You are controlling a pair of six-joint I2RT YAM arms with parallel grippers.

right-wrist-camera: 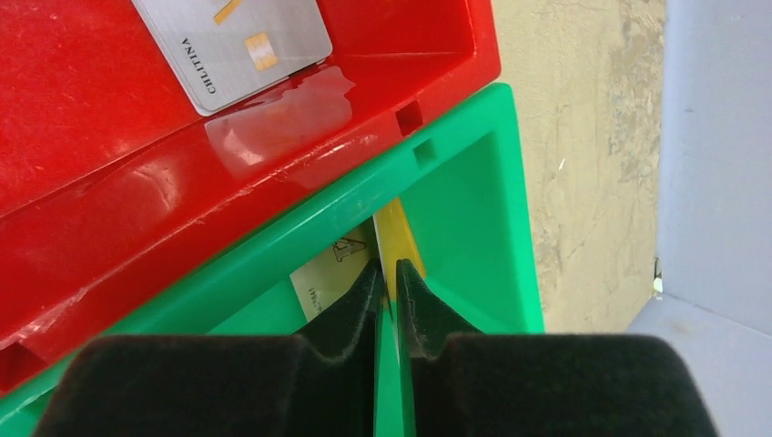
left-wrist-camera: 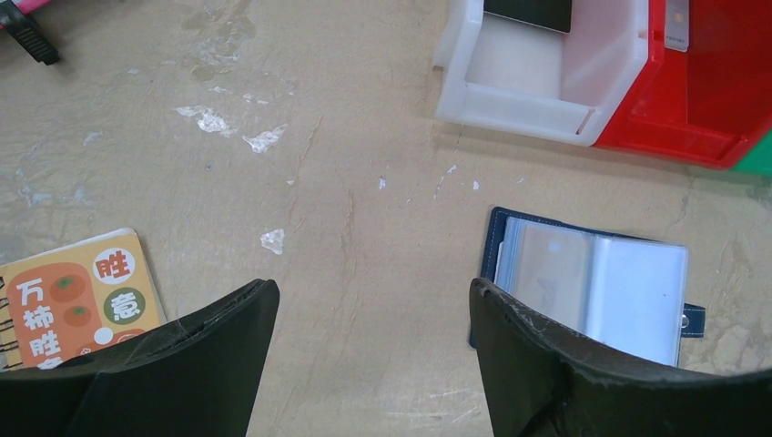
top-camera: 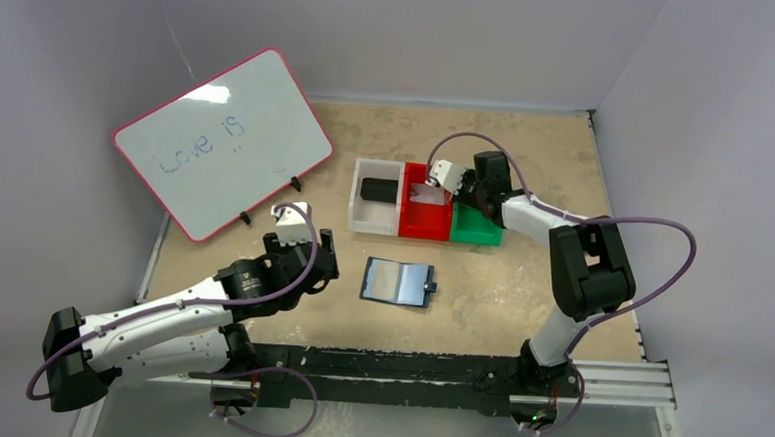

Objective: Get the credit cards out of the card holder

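Observation:
The card holder [top-camera: 397,281], a navy wallet, lies open on the table with pale clear pockets up; it also shows in the left wrist view [left-wrist-camera: 592,282]. My left gripper [top-camera: 316,260] is open and empty, well above bare table just left of the wallet [left-wrist-camera: 373,291]. My right gripper [top-camera: 465,198] is shut on a yellow credit card [right-wrist-camera: 393,232], held edge-on inside the green bin [right-wrist-camera: 455,137]. A pale printed card face [right-wrist-camera: 332,264] shows beside the left finger. A silver card [right-wrist-camera: 241,45] lies in the red bin [right-wrist-camera: 137,164]. A black card [top-camera: 377,189] lies in the white bin [top-camera: 362,217].
The three bins stand in a row behind the wallet, white, red [top-camera: 425,221] and green [top-camera: 476,231]. A whiteboard [top-camera: 222,155] leans at the back left. An orange printed pad [left-wrist-camera: 73,291] lies left of my left gripper. Walls close the right and back.

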